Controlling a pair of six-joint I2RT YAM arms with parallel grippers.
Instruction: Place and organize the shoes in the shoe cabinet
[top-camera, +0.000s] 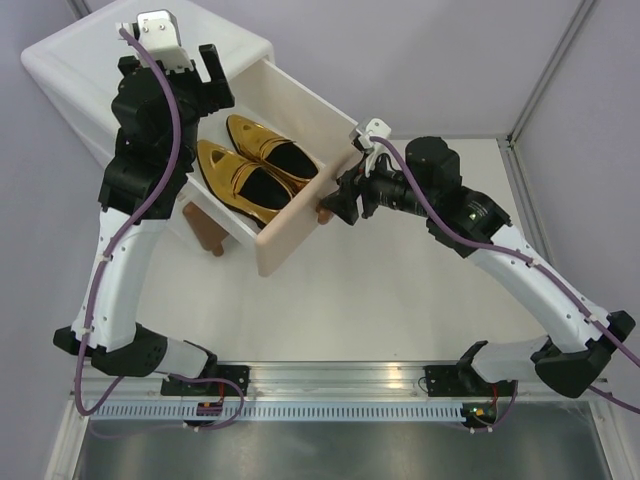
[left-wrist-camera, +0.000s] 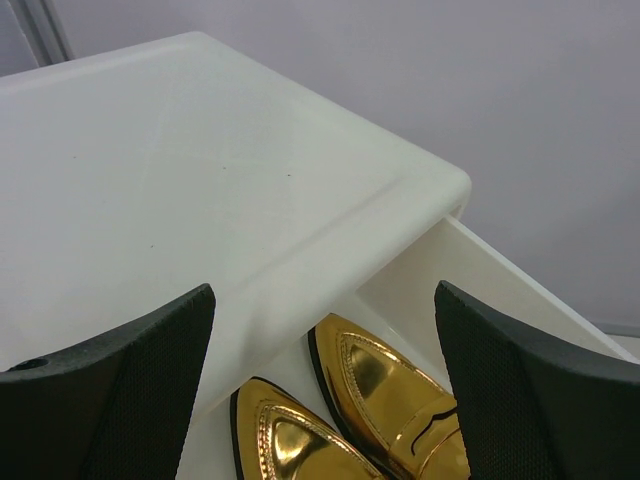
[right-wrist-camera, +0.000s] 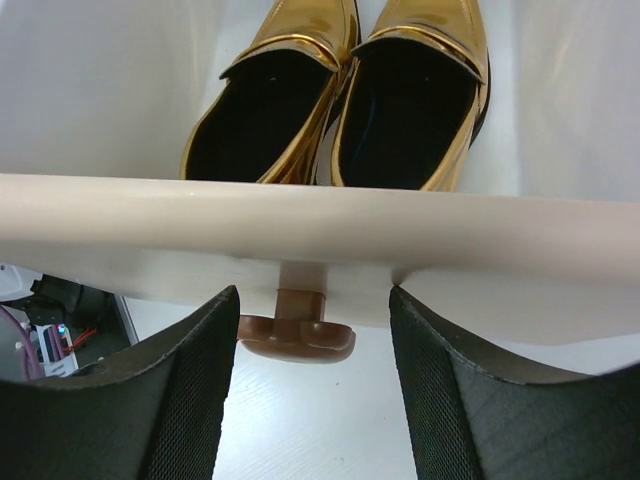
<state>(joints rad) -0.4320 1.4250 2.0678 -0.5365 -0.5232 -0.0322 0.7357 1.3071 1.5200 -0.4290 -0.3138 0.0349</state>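
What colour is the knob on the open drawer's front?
The knob is brown; it shows best in the right wrist view.

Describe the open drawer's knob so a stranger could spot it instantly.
Far left on the table stands the white cabinet; its beige drawer is pulled out, gold shoes inside. On the drawer's front, facing the right gripper, is the knob: brown against beige, on a short stem.

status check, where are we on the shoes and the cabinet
Left gripper open, empty, above cabinet. Right gripper open, straddling knob of open drawer. Gold shoes side by side inside; purple pair not in view. Nothing blocking.
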